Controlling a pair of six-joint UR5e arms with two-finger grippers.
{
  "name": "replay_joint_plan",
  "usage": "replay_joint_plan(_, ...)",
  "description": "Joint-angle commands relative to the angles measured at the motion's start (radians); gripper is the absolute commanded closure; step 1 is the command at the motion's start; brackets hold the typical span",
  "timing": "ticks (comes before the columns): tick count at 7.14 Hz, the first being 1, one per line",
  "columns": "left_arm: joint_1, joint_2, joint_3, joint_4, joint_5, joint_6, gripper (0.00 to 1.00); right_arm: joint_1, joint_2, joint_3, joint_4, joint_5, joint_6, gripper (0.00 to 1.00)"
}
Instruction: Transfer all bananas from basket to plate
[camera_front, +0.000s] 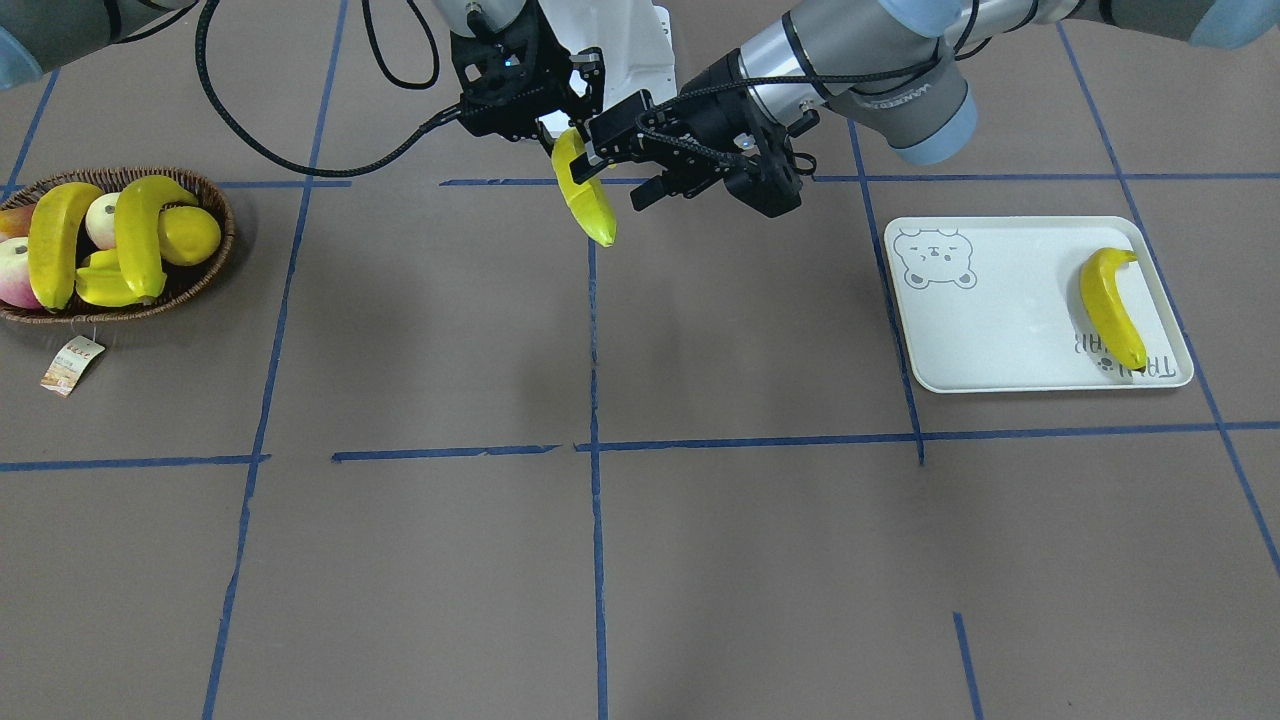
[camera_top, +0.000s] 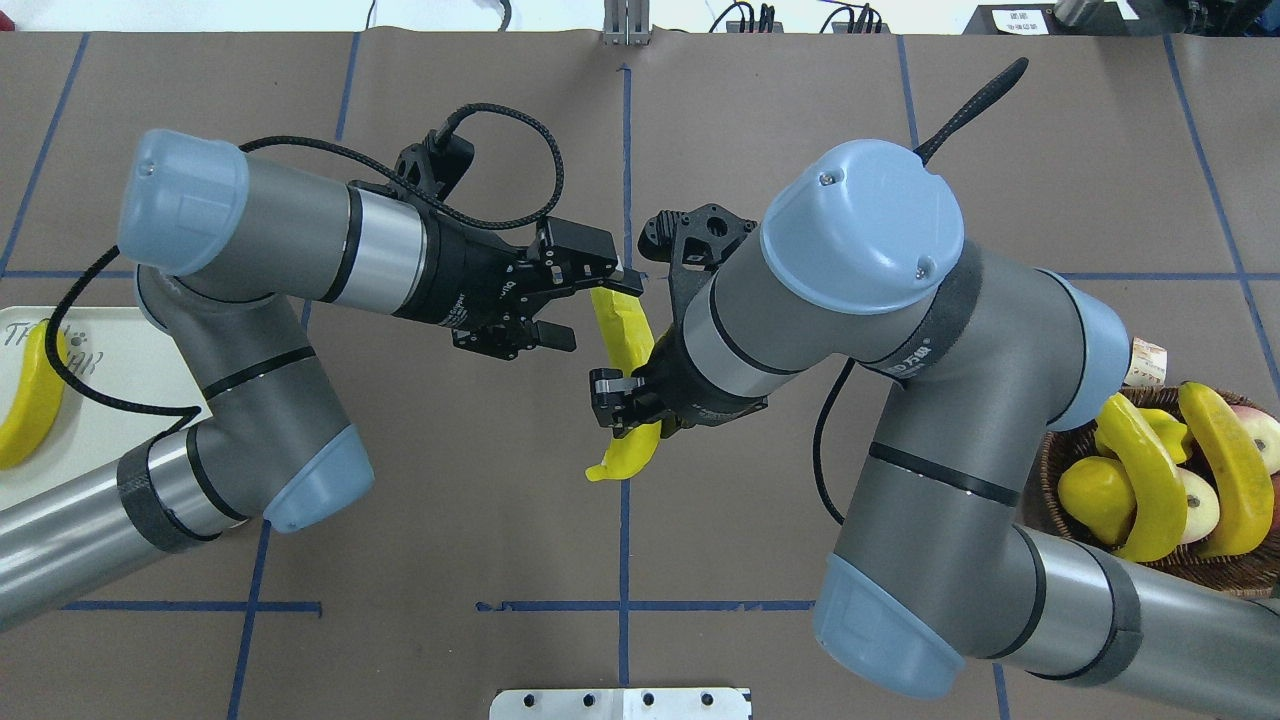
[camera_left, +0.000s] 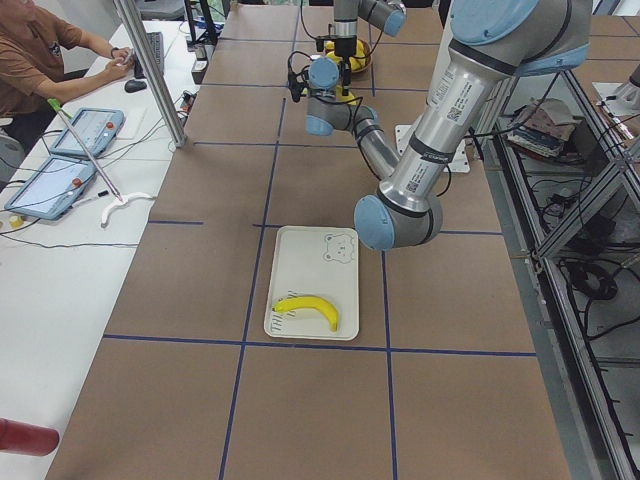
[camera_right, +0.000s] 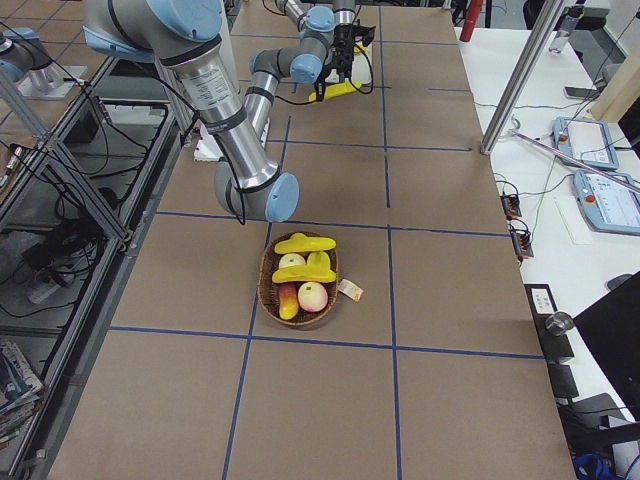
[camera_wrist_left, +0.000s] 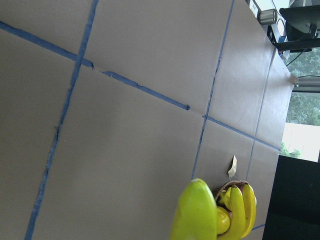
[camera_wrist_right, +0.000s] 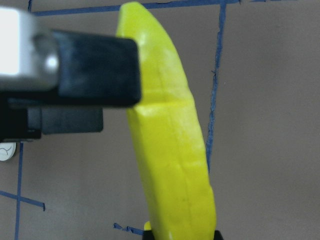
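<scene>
on the brown bench (camera_front: 700, 560), the plate (camera_front: 1000, 330) on the left side carries one banana (camera_front: 1110, 308) near its edge. the basket (camera_front: 200, 285) on the right side holds two bananas (camera_front: 52, 245) among other fruit (camera_front: 190, 235). over the centre my right tool (camera_top: 635, 405) is clamped on a raised banana (camera_top: 622, 330). the left tool (camera_top: 595, 312) gapes wide just beside that banana's end.

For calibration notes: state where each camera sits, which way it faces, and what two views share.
Front-facing: across the table, facing the robot; left arm, right arm.
Overhead: behind the shoulders, looking down; both arms, right gripper clamping held banana.
Exterior left: table's left end; left arm near, plate central.
Exterior right: table's right end; right arm near, basket central.
Left wrist: above the table, toward the basket; no fingers.
Right wrist: at held banana; left gripper's fingers.
Front-facing and overhead share basket, plate, held banana.
</scene>
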Motion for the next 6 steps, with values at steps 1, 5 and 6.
replay_joint_plan(1, 0.07, -0.005, 0.0, -0.008, 0.065, 0.001, 0.06, -0.004, 0.003, 0.005, 0.001, 0.001, 0.0, 0.99)
replay_joint_plan(5, 0.065, 0.01, 0.006, -0.008, 0.064, 0.011, 1.0, -0.004, -0.007, 0.013, 0.001, 0.003, -0.001, 0.92)
replay_joint_plan(6, 0.062, 0.013, 0.006, -0.008, 0.062, 0.011, 1.0, -0.004, -0.007, 0.011, 0.001, 0.008, -0.001, 0.57)
